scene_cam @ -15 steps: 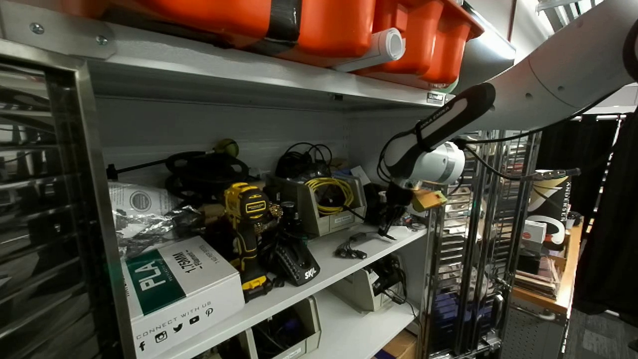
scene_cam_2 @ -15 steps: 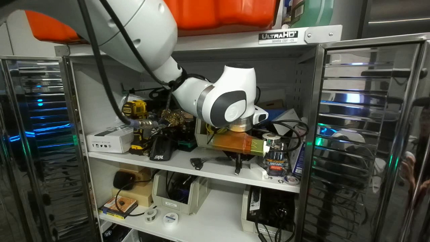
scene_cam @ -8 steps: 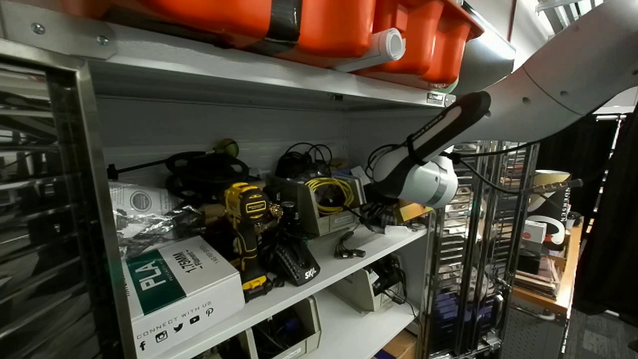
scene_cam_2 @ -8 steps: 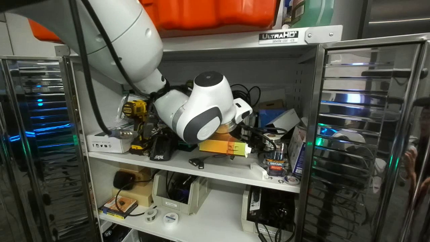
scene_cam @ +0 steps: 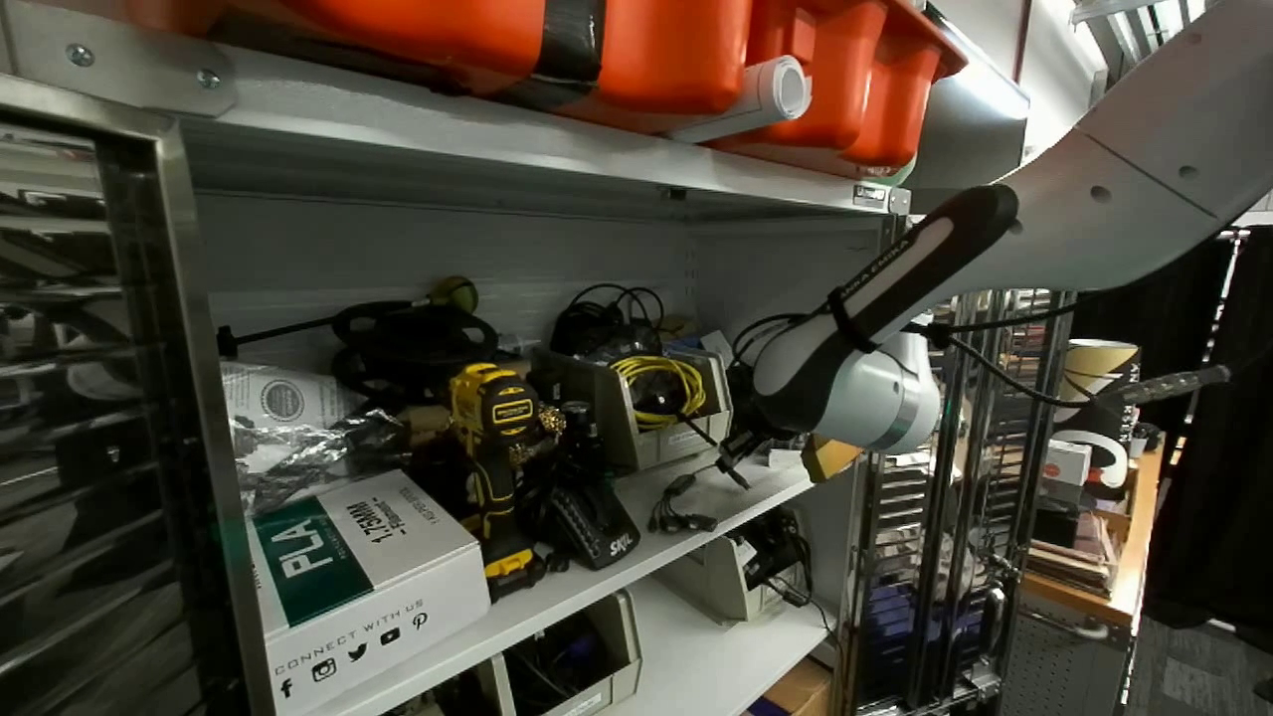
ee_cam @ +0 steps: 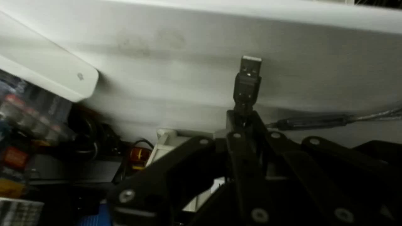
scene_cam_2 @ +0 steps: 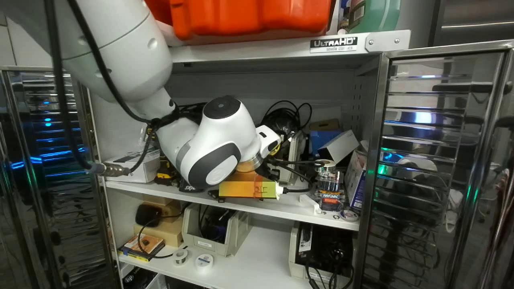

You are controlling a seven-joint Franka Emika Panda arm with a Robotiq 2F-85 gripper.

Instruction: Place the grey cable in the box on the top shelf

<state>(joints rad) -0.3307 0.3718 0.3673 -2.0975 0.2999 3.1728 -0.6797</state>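
The grey cable (scene_cam: 680, 513) lies with several plug ends near the shelf's front edge; a bit of it shows in an exterior view (scene_cam_2: 216, 194). In the wrist view its USB plug (ee_cam: 247, 83) sticks out past the fingertips, and another cable end (ee_cam: 314, 122) lies on the shelf beside them. My gripper (ee_cam: 244, 117) is shut on the cable just behind that plug, low over the shelf. The fingers also show in an exterior view (scene_cam: 734, 469). The open grey box (scene_cam: 646, 455) with a yellow coil stands behind; its edge shows in the wrist view (ee_cam: 163, 141).
A yellow drill (scene_cam: 497, 477), a SKIL charger (scene_cam: 594, 522) and a PLA carton (scene_cam: 368, 567) stand along the shelf. Battery packs (scene_cam_2: 330, 196) and a white part (scene_cam_2: 312, 204) are at its opposite end. The upper shelf board (scene_cam: 517, 149) hangs above; open metal doors (scene_cam_2: 445, 160) flank the cabinet.
The hand has moved level and tilted, and the arm has swung out toward the drill side. The cable ends have shifted slightly the same way along the shelf.
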